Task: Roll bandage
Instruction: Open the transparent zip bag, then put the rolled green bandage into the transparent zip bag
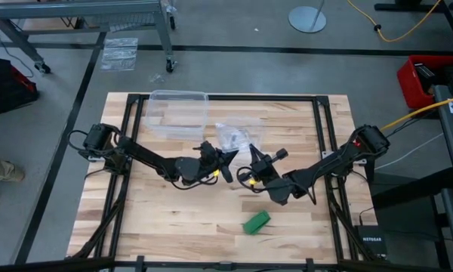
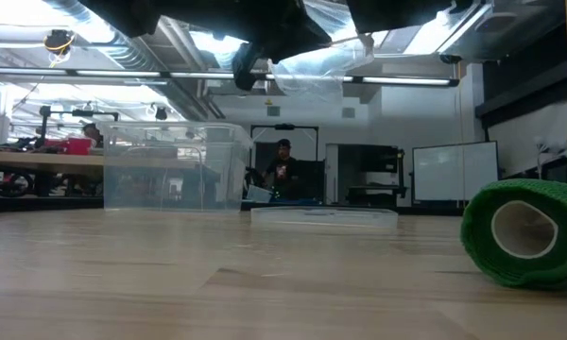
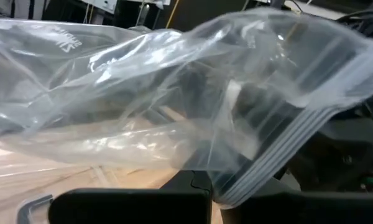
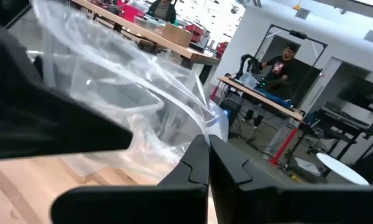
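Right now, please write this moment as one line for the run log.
left gripper: shut on clear plastic bag | right gripper: shut on same bag, held above table | bandage: rolled, lying alone near front edge | wooden table

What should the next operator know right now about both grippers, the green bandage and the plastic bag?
Left gripper: shut on the clear plastic zip bag, held above mid-table.
Right gripper: shut, pinching the same bag's other side.
Bright green cloth bandage: already a compact roll, lying loose on the wooden table near the front edge, untouched.
Clear plastic bin: at the table's back.
Done: rolling. Left: probably bagging the roll.
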Controlling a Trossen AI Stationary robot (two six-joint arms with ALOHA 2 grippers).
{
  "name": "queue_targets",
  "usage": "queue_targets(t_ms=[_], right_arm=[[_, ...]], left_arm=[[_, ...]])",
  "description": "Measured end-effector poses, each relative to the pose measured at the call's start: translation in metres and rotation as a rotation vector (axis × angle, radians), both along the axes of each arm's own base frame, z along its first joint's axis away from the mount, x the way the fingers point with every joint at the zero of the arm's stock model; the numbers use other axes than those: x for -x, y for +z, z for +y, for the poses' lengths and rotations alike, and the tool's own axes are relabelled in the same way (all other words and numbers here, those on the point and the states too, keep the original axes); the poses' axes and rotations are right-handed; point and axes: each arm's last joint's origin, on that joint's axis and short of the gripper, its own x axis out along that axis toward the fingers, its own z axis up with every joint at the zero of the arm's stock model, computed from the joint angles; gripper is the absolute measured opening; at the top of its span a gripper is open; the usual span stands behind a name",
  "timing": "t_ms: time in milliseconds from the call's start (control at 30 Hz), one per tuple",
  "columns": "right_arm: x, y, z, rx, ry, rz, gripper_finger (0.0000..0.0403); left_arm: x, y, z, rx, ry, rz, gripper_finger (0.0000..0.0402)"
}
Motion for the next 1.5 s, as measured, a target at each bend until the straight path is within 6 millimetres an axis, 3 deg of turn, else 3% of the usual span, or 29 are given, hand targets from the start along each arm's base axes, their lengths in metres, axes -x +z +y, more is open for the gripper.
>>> queue_targets(t_ms=[333,767,967,1167,1233,1333,1500], right_arm=[[0.0,0.004,0.0,-0.019,0.027,-0.029,0.0001],[0.002,0.004,-0.002,0.014,-0.048,0.013,0.0001],[0.002,0.004,-0.002,0.017,-0.047,0.019,0.0001],[0.002,0.004,-0.002,0.018,-0.044,0.022,0.0001],[0.002,0.004,-0.002,0.018,-0.044,0.022,0.0001],[0.002,0.004,-0.002,0.02,-0.044,0.026,0.0001],[0.002,0.004,-0.001,0.031,-0.043,0.048,0.0001]], left_arm=[[0.001,0.0,-0.004,-0.06,-0.013,0.039,0.0008],[0.002,-0.001,-0.011,-0.115,-0.05,0.082,0.0138],[0.004,-0.009,-0.02,-0.143,-0.081,0.169,0.0145],[0.009,-0.025,-0.04,-0.371,-0.243,0.415,0.0134],[0.011,-0.031,-0.045,-0.349,-0.338,0.449,0.0134],[0.014,-0.038,-0.052,-0.183,-0.435,0.451,0.0135],[0.018,-0.042,-0.056,-0.043,-0.435,0.444,0.0136]])
